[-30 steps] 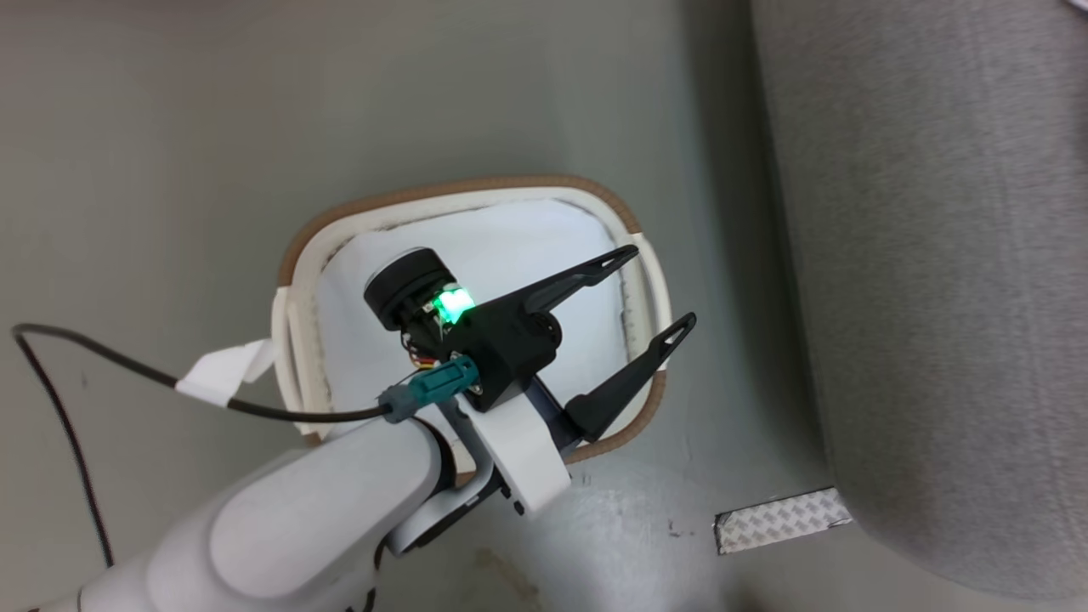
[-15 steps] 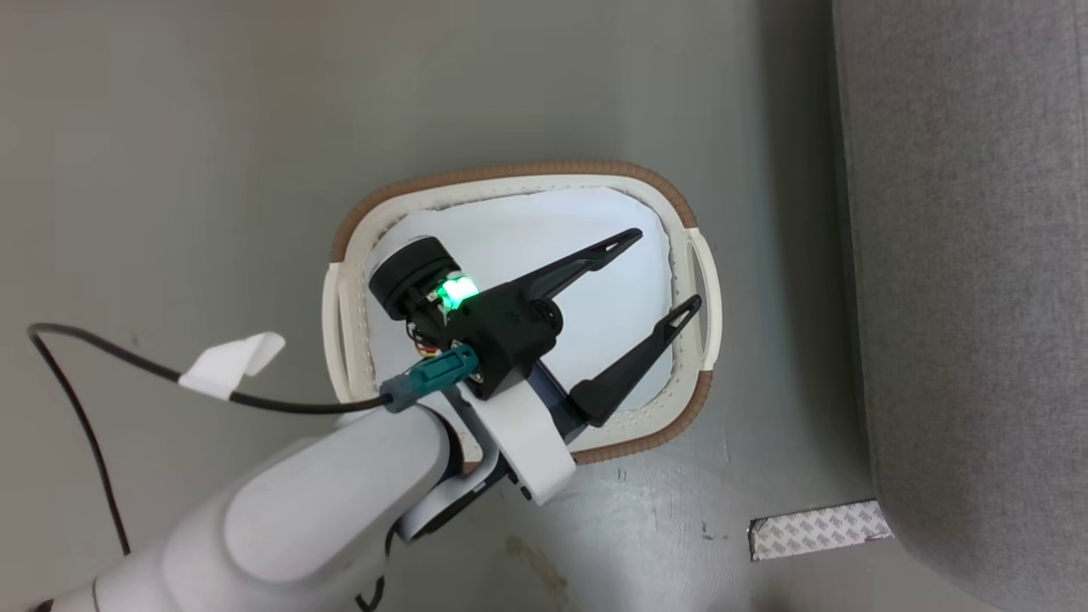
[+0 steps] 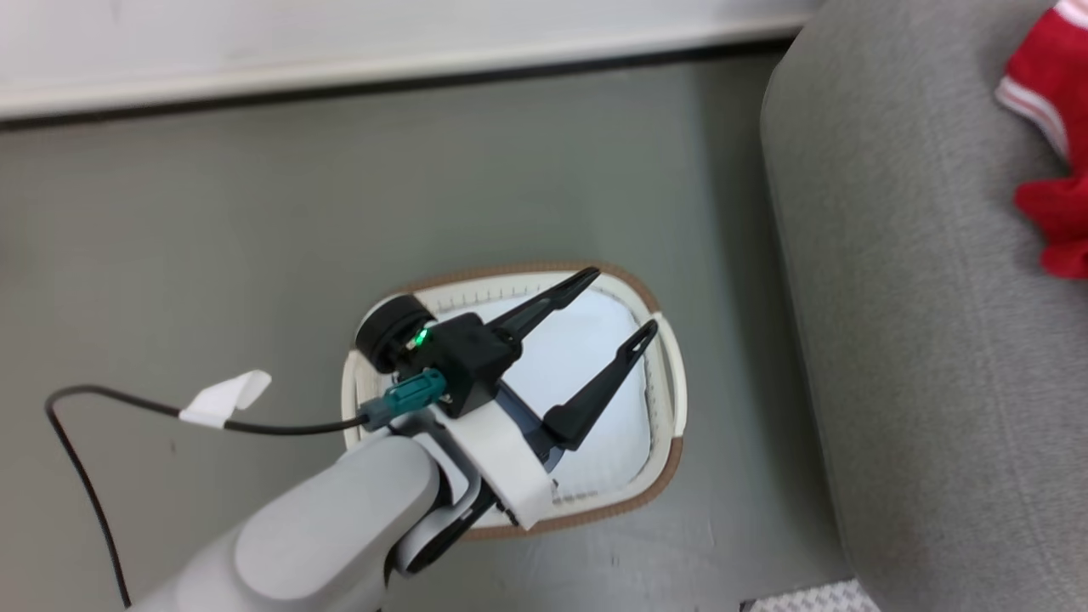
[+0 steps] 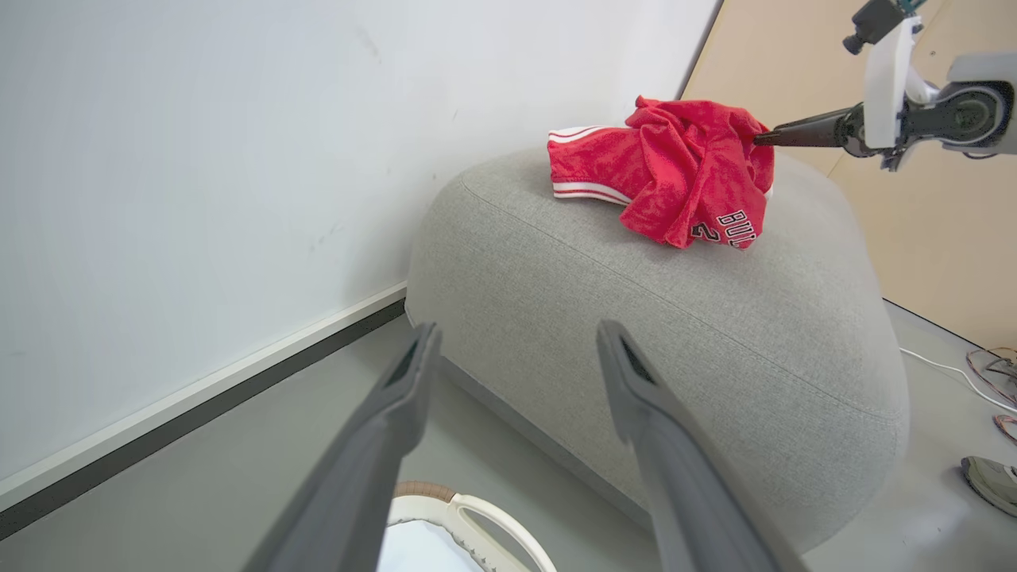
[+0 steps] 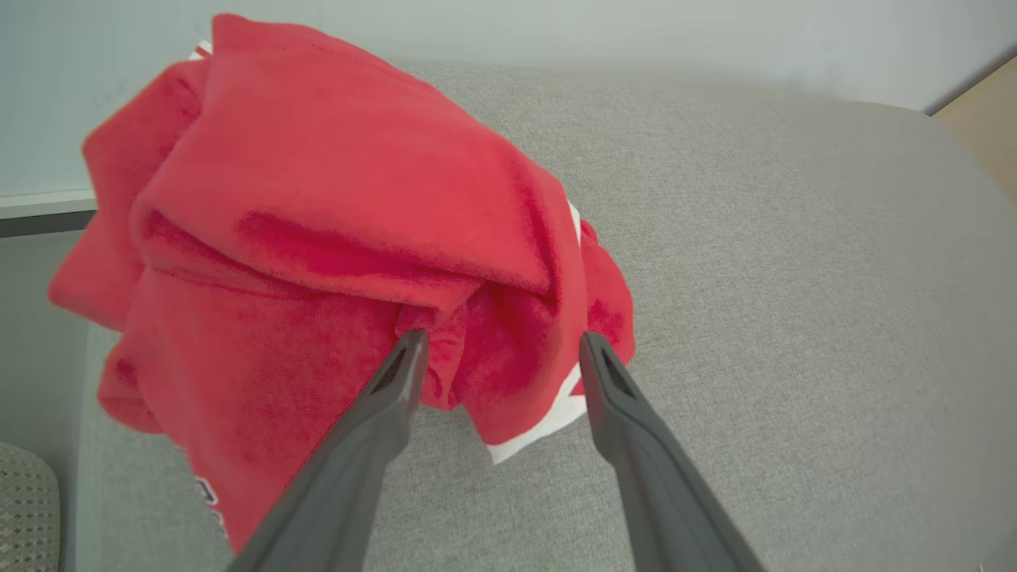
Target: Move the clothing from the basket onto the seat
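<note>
**Red clothing on the seat, both hands spread**

Head view: the pale left forearm reaches up from the lower left. Its left hand [image 3: 624,299] hangs over the basket [image 3: 674,387] with the two long dark fingers spread wide and nothing between them. The basket is a rounded cream tub with a brown rim band, and a plain white lining [image 3: 612,399] is all that shows inside it. It stands on the smooth grey floor [image 3: 212,255] just beside the seat [image 3: 918,382], a bulky rounded form in light-grey woven fabric. The clothing [image 3: 1058,72] lies on the seat at the frame's top right, red with white stripe trim. Against the earlier frames the whole picture has shifted, so the camera has moved. The white wall base and the clothing now show, while the left hand's fingers are as wide over the basket as before.

Left wrist view: the left hand [image 4: 516,330] has its fingers apart above the basket's rim [image 4: 453,504]. The crumpled clothing [image 4: 675,167] sits on top of the seat [image 4: 675,318]. The right hand [image 4: 767,137] has its tips at the edge of the clothing.

Right wrist view: the right hand [image 5: 502,340] has its fingers apart, straddling a soft fold of the clothing [image 5: 334,199] without clamping it. The clothing is bunched on the seat [image 5: 794,278].
</note>
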{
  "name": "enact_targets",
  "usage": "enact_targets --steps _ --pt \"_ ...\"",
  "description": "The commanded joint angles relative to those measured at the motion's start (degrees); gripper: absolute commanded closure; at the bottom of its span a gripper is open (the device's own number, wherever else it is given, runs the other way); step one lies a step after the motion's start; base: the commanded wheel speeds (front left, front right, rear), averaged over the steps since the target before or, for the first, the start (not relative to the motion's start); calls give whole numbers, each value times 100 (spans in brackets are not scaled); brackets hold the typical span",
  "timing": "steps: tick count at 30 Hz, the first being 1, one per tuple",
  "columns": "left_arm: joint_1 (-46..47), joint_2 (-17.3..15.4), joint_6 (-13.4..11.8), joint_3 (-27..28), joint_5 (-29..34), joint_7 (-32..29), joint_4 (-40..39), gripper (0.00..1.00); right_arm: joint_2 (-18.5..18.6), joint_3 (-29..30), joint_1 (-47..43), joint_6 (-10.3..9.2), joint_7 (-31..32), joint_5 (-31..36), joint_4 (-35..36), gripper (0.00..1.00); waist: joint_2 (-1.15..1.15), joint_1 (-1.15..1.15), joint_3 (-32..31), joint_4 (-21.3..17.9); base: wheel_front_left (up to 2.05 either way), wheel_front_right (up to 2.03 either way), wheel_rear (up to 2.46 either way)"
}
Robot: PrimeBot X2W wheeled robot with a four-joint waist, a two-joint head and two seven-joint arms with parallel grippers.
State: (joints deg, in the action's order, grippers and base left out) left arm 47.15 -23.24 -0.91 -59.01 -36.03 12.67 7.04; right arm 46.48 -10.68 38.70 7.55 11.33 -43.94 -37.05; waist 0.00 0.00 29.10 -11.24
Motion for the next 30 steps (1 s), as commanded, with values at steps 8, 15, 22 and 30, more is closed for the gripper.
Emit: enact_targets --steps 8,15,22,30 --pt "-641 -16 -149 180 -292 189 174 0 549 -323 -584 -13 599 -473 746 0 0 0 -1473 -122 0 0 0" --pt "-1073 -87 -379 553 -418 246 124 0 718 -356 -550 -13 412 -236 1752 0 0 0 -2340 7 0 0 0" --pt "-1532 -364 -706 1176 -596 245 3 0 342 -391 -586 -13 106 -42 2670 0 0 0 -2919 299 0 0 0" --pt "-2457 -440 -1057 2485 -748 245 -149 0 -880 147 -1282 -13 -502 363 3123 0 0 0 -3104 699 0 0 0"
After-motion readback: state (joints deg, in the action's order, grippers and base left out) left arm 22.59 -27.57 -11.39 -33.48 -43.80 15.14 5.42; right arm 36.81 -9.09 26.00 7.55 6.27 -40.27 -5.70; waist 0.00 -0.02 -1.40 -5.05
